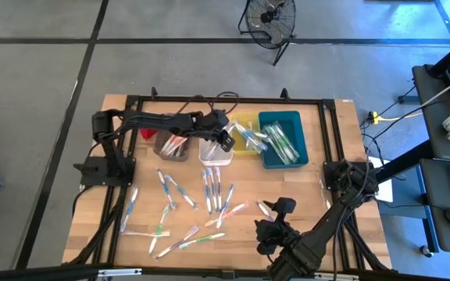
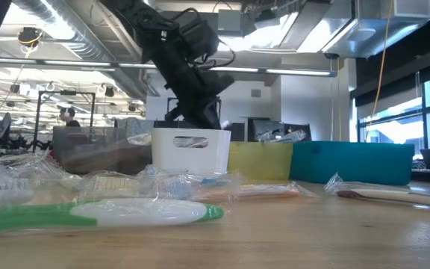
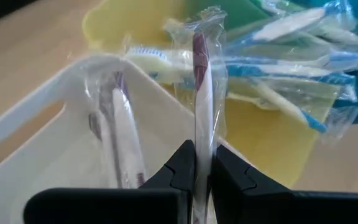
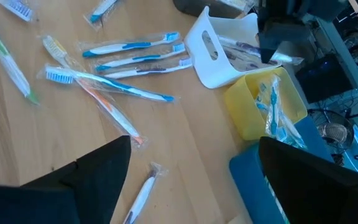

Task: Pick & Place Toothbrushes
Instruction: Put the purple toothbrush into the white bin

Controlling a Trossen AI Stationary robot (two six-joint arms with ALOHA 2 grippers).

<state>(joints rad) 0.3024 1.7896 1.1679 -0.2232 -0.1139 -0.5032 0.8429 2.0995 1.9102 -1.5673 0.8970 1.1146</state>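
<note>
A wrapped toothbrush (image 3: 202, 93) is clamped in the left gripper (image 3: 197, 163) above the white bin (image 1: 216, 153) at upper centre. Several are binned; many toothbrushes (image 1: 184, 209) remain across the tabletop (image 1: 319, 148). The right gripper (image 4: 191, 180), lower right, is held with jaws apart.

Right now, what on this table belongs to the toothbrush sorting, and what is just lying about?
Job:
- loose toothbrushes on the table
- wrapped toothbrush pinched in the left tool, over the white bin
- grey bin, yellow bin, teal bin

Lying about:
- small red thing beside the grey bin
- fan on the floor
</note>
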